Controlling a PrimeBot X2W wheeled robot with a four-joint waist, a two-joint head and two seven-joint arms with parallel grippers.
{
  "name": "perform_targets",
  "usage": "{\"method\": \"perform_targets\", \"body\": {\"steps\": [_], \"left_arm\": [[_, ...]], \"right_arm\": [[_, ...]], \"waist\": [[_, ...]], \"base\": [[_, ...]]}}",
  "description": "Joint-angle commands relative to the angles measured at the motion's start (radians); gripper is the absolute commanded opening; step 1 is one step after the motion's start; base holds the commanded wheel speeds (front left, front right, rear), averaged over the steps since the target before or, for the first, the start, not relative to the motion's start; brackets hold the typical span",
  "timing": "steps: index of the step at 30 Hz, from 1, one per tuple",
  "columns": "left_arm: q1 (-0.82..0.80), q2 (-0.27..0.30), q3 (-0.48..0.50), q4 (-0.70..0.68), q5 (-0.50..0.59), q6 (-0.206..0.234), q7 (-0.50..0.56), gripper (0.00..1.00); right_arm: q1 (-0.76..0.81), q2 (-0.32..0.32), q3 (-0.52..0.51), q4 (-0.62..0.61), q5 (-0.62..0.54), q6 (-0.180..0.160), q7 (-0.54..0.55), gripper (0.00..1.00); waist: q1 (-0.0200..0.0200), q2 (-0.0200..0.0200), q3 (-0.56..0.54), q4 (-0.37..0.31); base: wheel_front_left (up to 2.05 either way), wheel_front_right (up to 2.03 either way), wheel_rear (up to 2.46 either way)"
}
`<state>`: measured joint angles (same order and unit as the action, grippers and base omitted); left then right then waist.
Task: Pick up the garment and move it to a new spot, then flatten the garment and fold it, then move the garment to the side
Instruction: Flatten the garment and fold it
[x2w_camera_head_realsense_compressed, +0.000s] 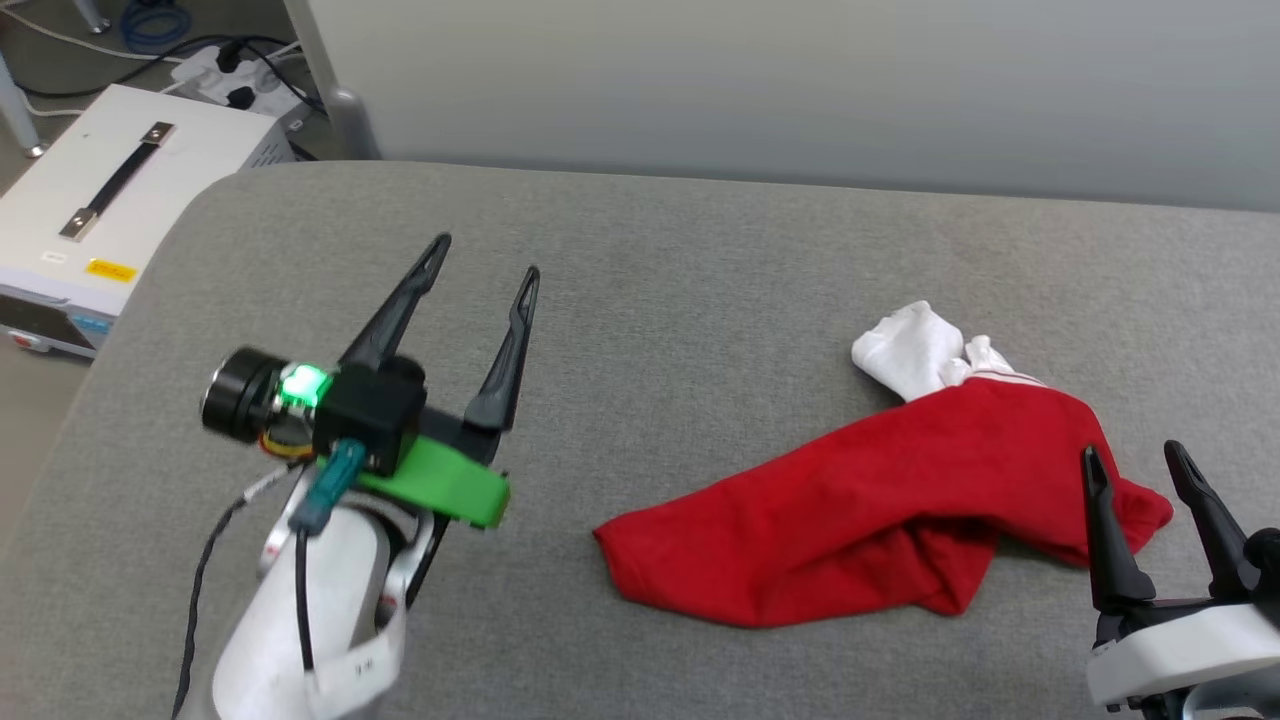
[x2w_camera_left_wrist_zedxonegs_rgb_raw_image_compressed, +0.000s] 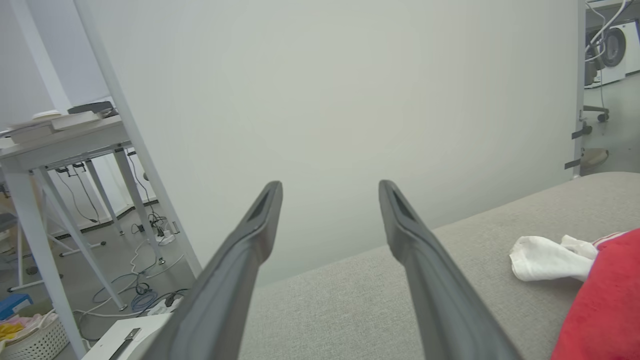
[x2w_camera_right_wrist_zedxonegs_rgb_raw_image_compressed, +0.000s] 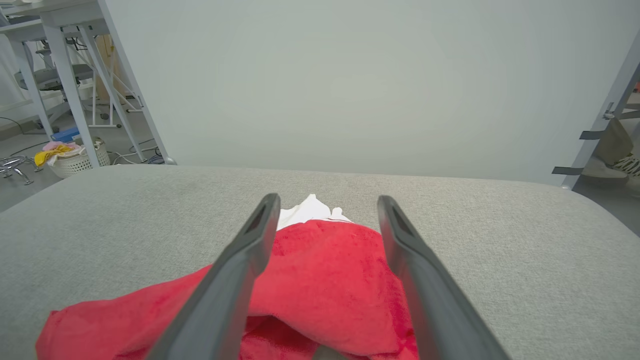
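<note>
I have both end effectors up over the grey padded bench (x2w_camera_head_realsense_compressed: 650, 300). The left end effector (x2w_camera_head_realsense_compressed: 485, 258) hangs above the left half of the bench, near its rounded far-left corner. Its two dark fingers are spread wide with nothing between them, and in its own wrist view I see the pale partition panel (x2w_camera_left_wrist_zedxonegs_rgb_raw_image_compressed: 325, 90) through the gap.

The right end effector (x2w_camera_head_realsense_compressed: 1130, 452) is near the bench's right edge on the near side. Its fingers are also spread wide and grip nothing. Its fingertips are well above the right end of the garment (x2w_camera_head_realsense_compressed: 850, 500); they do not touch the cloth.

The garment lies on the right half of the bench as a long, bunched red heap. It runs from about the middle of the bench towards the right edge, with folds doubled under along its near side. One white sleeve (x2w_camera_head_realsense_compressed: 910, 350) sticks out of its far end, pointing at the far edge, with a strip of striped trim where it meets the red.

On the floor past the bench's left edge stands a white box (x2w_camera_head_realsense_compressed: 90, 200) with a black handle.
</note>
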<state>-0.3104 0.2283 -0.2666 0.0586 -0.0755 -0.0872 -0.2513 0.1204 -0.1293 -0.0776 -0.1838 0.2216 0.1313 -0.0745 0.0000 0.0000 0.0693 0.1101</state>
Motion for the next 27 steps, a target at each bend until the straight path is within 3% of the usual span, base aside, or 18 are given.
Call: {"method": "perform_targets", "body": {"steps": [1, 4, 9, 18, 22, 27], "left_arm": [[-0.073, 0.014, -0.023, 0.031, -0.033, -0.023, 0.026, 1.0], [-0.205, 0.038, -0.092, 0.082, -0.105, -0.041, 0.106, 1.0], [-0.447, 0.107, -0.336, 0.138, -0.318, -0.043, 0.275, 1.0], [-0.742, 0.131, -0.675, 0.187, -0.768, -0.043, 0.66, 1.0], [-0.799, 0.15, -0.839, 0.185, -0.866, -0.043, 0.811, 1.0], [-0.826, 0.182, -0.986, 0.21, -0.884, -0.043, 0.878, 1.0]], "right_arm": [[-0.011, 0.001, 0.006, -0.002, -0.004, -0.001, -0.009, 1.0], [-0.027, -0.004, 0.016, 0.009, -0.004, -0.001, -0.02, 1.0], [-0.064, -0.013, 0.035, 0.028, -0.006, -0.001, -0.045, 1.0], [-0.132, -0.015, 0.052, 0.071, -0.017, -0.001, -0.09, 1.0], [-0.156, -0.016, 0.055, 0.088, -0.022, -0.001, -0.106, 1.0], [-0.195, -0.017, 0.071, 0.107, -0.024, -0.001, -0.12, 1.0]], "waist": [[0.0, 0.0, 0.046, -0.054], [0.0, 0.0, 0.081, -0.091], [0.0, 0.0, 0.149, -0.142], [0.0, 0.0, 0.241, -0.195], [0.0, 0.0, 0.269, -0.203], [0.0, 0.0, 0.306, -0.217]], "base": [[0.0, 0.0, 0.0], [0.0, 0.0, 0.0], [0.0, 0.0, 0.0], [0.0, 0.0, 0.0], [0.0, 0.0, 0.0], [0.0, 0.0, 0.0]]}}
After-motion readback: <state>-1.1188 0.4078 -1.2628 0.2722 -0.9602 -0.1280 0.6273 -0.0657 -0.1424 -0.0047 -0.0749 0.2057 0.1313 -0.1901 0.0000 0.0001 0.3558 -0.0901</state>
